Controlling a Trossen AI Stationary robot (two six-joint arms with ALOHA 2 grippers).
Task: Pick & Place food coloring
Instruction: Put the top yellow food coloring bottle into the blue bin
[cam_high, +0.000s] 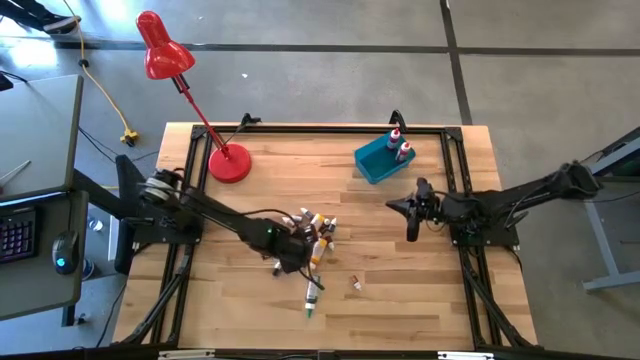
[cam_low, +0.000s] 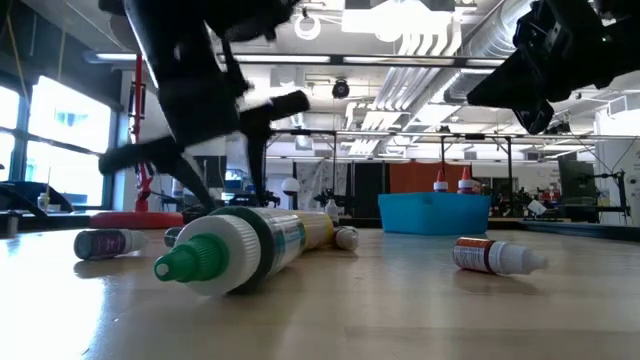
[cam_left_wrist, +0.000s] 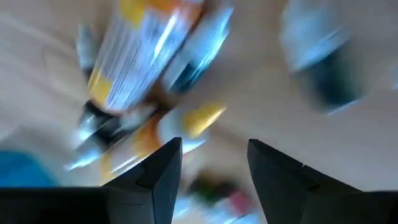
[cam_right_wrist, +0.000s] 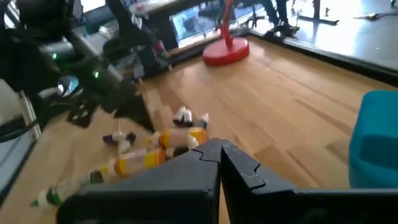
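Observation:
The food coloring lies in a loose pile (cam_high: 318, 235) on the wood table: yellow-orange bottles, pale-capped ones, and a long green-tipped tube (cam_low: 235, 250) on its side nearer the near edge. One small bottle (cam_low: 495, 255) lies apart to the right. Two red-capped bottles (cam_high: 398, 143) stand in the blue bin (cam_high: 378, 162). My left gripper (cam_left_wrist: 214, 158) is open, just left of and above the pile, with blurred bottles showing past its fingers. My right gripper (cam_right_wrist: 219, 155) is shut and empty, in the air near the bin's near right side.
A red desk lamp (cam_high: 228, 162) stands on its round base at the table's far left, its arm leaning out past the far edge. Black frame rails (cam_high: 455, 190) run along the table's sides. Bare wood lies between the pile and the bin.

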